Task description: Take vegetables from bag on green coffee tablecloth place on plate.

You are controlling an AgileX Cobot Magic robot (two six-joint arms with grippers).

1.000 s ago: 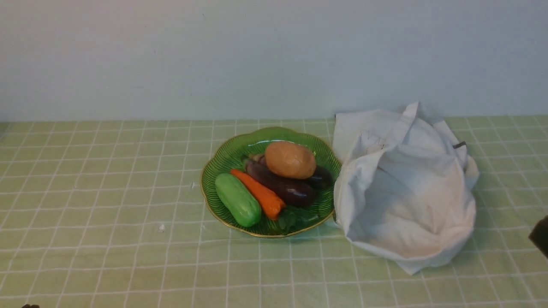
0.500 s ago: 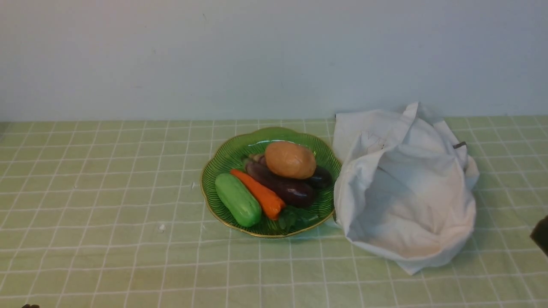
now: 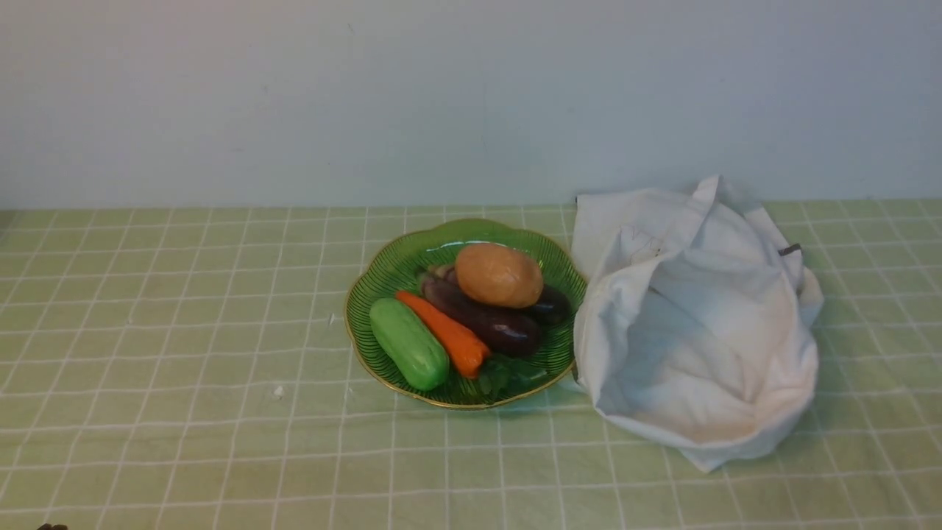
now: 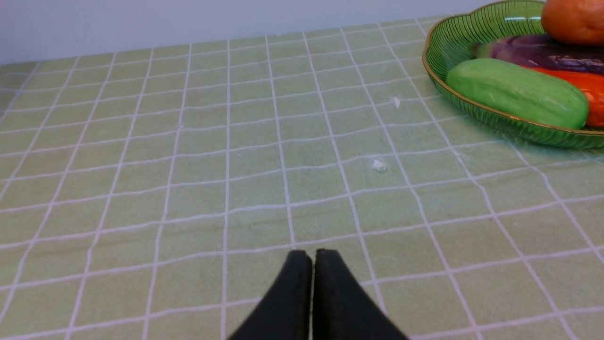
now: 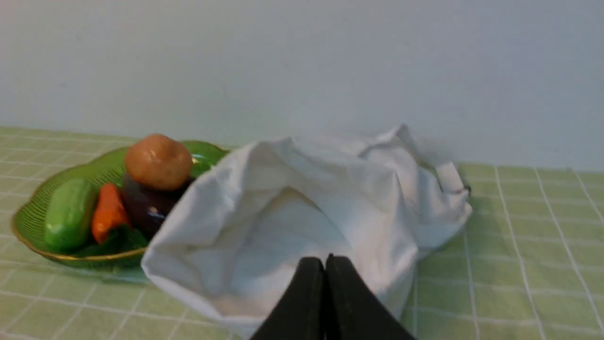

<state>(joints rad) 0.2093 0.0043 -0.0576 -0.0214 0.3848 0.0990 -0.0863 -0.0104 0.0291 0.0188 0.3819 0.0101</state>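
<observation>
The tan potato (image 3: 499, 274) lies on top of two dark aubergines (image 3: 486, 321) in the green ribbed plate (image 3: 383, 283), beside a carrot (image 3: 445, 335) and a cucumber (image 3: 408, 343). The white cloth bag (image 3: 695, 316) lies crumpled to the right of the plate on the pale green checked tablecloth (image 3: 184, 331). My left gripper (image 4: 313, 255) is shut and empty, low over bare cloth, apart from the plate (image 4: 453, 42). My right gripper (image 5: 324, 260) is shut and empty, in front of the bag (image 5: 302, 208). Neither gripper shows in the front view.
A pale wall runs along the far edge of the table. Two small white scraps (image 4: 379, 165) lie on the cloth left of the plate. The potato (image 5: 158, 161) and plate (image 5: 33, 212) show in the right wrist view too.
The dark tip of my right arm at the right edge of the front view has drawn back out of sight. The vegetables, plate and bag have not moved.
</observation>
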